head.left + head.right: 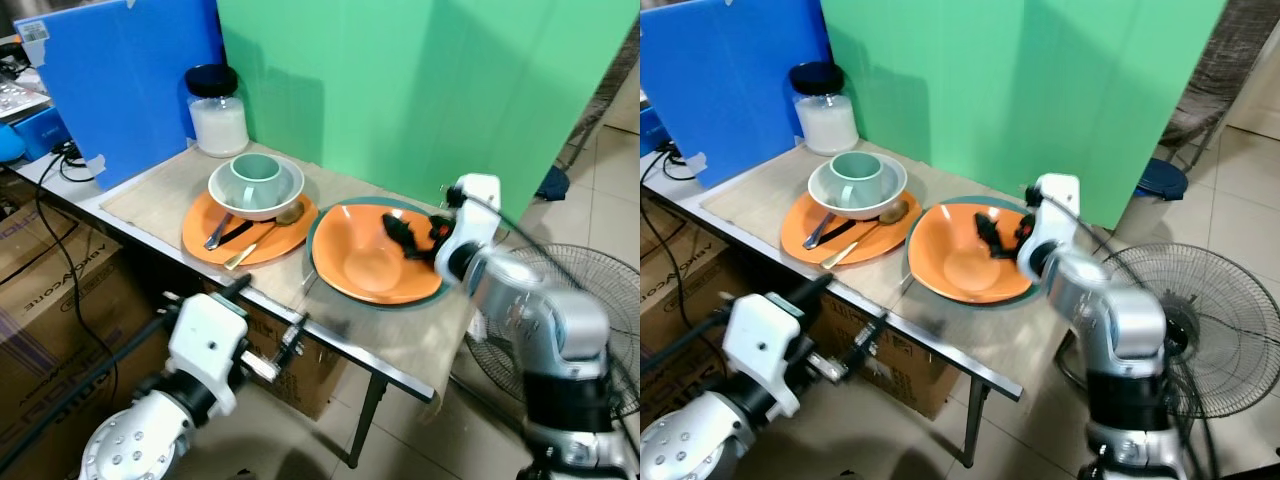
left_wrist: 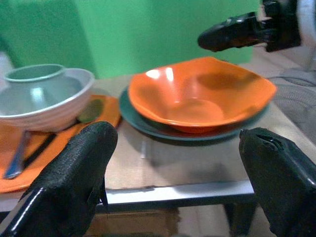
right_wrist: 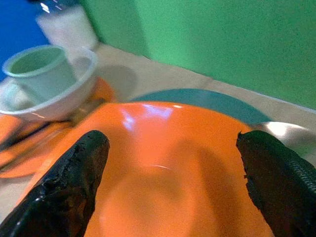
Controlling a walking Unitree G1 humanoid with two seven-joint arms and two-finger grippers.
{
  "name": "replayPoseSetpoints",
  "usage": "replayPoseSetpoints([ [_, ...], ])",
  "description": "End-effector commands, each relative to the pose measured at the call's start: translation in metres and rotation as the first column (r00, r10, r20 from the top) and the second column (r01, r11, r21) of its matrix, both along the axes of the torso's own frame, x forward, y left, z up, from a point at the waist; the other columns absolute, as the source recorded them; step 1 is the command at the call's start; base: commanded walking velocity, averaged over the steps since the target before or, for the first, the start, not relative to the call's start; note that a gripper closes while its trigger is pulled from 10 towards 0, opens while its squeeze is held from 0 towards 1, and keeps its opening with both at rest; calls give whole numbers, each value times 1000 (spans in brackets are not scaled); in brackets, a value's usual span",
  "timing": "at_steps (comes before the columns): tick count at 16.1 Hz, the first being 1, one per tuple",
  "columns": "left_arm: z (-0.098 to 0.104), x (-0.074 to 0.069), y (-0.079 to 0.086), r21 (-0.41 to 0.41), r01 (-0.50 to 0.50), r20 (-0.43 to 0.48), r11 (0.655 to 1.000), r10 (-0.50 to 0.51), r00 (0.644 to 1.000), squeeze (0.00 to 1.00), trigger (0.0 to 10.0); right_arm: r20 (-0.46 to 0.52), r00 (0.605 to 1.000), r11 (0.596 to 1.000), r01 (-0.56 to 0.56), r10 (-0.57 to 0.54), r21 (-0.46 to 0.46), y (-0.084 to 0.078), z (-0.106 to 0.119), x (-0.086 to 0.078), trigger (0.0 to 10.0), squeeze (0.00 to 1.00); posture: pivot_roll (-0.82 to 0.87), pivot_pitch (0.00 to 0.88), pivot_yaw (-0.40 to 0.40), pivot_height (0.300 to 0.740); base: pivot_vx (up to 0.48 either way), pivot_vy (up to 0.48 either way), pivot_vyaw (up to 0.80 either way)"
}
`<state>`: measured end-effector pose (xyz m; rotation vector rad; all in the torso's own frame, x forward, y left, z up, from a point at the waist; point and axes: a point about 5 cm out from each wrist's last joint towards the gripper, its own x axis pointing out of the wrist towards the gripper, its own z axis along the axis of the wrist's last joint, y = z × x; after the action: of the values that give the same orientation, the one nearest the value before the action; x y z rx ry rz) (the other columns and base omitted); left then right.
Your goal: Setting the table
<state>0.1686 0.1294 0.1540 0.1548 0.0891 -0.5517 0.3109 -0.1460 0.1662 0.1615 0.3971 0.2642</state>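
Over the table (image 1: pixel 400 350), the spread right claw (image 1: pixel 408 236) hovers above the orange bowl (image 1: pixel 370 262).

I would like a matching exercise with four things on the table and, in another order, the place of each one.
Things:
1. green cup
2. orange bowl
3. jar
4. right hand

Places:
A. on the teal plate
B. over the orange bowl
C. inside the white bowl
D. at the back, near the blue board

Pairs: 1-C, 2-A, 3-D, 4-B
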Motion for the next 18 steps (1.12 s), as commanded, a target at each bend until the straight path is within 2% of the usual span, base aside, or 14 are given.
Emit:
replayPoseSetpoints([
  [1,2,-2,-4,-12,42,-10,999,-43,999,161,10000,-65,998,1000,15,-16,-24,-2,-7,1,10000,0,5,22,-10,740,0,0,0],
  [2,2,-2,-5,-18,68,-20,998,-68,997,0,10000,-96,995,999,29,-32,-28,-4,-9,1,10000,0,6,22,-12,740,0,0,0],
  [5,2,-4,-7,-30,99,-35,995,-100,994,0,10000,-170,983,998,69,-71,-14,-11,-11,2,10000,0,2,23,-12,740,0,0,0],
  [8,2,-5,-8,-38,111,-43,993,-113,993,0,10000,-204,974,995,99,-100,-12,-18,-12,3,10000,0,-2,25,-8,740,0,0,0],
  [13,1,-5,-9,-45,118,-51,992,-121,991,0,10000,-238,965,991,128,-114,43,-21,-9,5,10000,0,-5,28,-9,740,0,0,0],
  [14,1,-5,-9,-46,119,-52,992,-121,991,0,10000,-251,962,990,131,-112,58,-21,-10,5,9137,0,-4,29,-10,740,0,0,0],
  [15,1,-5,-9,-47,120,-54,992,-122,991,0,10000,-261,959,989,132,-109,73,-21,-11,4,5529,0,-4,29,-11,740,0,0,0],
  [16,1,-5,-9,-48,120,-56,992,-123,991,0,10000,-277,956,987,132,-101,94,-20,-11,4,0,0,-3,30,-12,740,0,0,0],
  [18,1,-5,-9,-52,122,-59,991,-125,990,0,10000,-310,948,987,112,-70,118,-17,-14,2,0,0,-2,33,-13,740,0,0,0],
])
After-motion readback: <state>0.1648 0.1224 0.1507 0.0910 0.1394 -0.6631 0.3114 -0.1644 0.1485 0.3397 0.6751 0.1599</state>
